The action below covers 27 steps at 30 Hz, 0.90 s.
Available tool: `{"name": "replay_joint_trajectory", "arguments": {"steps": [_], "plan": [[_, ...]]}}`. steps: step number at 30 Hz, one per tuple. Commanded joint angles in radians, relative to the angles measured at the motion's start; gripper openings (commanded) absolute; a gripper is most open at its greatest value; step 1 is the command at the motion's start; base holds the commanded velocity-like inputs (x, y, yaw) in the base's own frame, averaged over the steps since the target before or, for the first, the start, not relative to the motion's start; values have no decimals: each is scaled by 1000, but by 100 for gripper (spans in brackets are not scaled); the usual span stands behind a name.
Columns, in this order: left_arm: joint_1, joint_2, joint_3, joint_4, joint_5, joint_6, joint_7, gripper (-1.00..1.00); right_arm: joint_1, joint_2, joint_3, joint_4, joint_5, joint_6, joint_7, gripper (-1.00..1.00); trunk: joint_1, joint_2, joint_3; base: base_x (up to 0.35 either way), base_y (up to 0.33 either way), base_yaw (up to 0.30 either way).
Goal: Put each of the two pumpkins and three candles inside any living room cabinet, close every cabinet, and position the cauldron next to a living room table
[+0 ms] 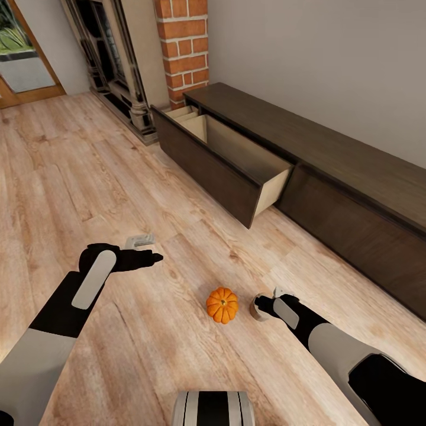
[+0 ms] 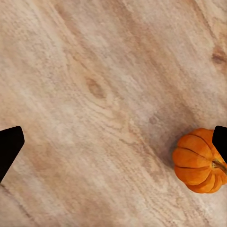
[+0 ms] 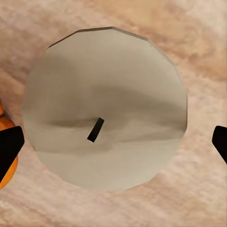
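A bright orange pumpkin (image 1: 222, 305) (image 2: 196, 161) sits on the wood floor between my two arms. Just right of it stands a beige-grey candle (image 1: 255, 309) (image 3: 104, 109), its wick pointing up. My right gripper (image 1: 264, 304) (image 3: 113, 142) hangs over the candle, open, with one finger on each side and no clear contact. My left gripper (image 1: 148, 249) (image 2: 113, 142) is open and empty above bare floor, left of the pumpkin and farther from me. The long dark cabinet (image 1: 331, 160) runs along the wall, with one drawer (image 1: 236, 160) pulled out showing a tan inside.
A dark ornate fireplace (image 1: 118, 71) and a brick column (image 1: 184, 44) stand left of the cabinet. The open drawer juts into the floor ahead. A doorway (image 1: 23, 53) is at the far left. My base (image 1: 213, 408) shows at the lower edge.
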<state>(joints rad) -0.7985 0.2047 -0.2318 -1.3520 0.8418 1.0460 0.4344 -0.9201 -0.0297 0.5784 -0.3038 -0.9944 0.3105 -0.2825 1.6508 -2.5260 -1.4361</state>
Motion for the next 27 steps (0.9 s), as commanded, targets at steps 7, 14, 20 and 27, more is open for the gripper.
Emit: {"name": "replay_joint_trajectory", "arguments": {"steps": [7, 14, 20, 27], "plan": [[-1, 1, -4, -1, 10, 1, 12, 100, 0, 0, 8, -3, -6, 4, -6, 100, 0, 0, -1, 0, 0, 0], [-1, 1, -4, -1, 10, 1, 13, 100, 0, 0, 8, -3, -6, 5, 3, 100, 0, 0, -1, 0, 0, 0], [-1, 1, -4, -1, 10, 1, 13, 100, 0, -2, 8, -4, -6, 6, 5, 100, 0, 0, -1, 0, 0, 0], [-1, 1, -3, 0, 10, 1, 14, 100, -1, -6, 8, -4, -6, 8, 9, 100, 0, 0, -1, 0, 0, 0]]}}
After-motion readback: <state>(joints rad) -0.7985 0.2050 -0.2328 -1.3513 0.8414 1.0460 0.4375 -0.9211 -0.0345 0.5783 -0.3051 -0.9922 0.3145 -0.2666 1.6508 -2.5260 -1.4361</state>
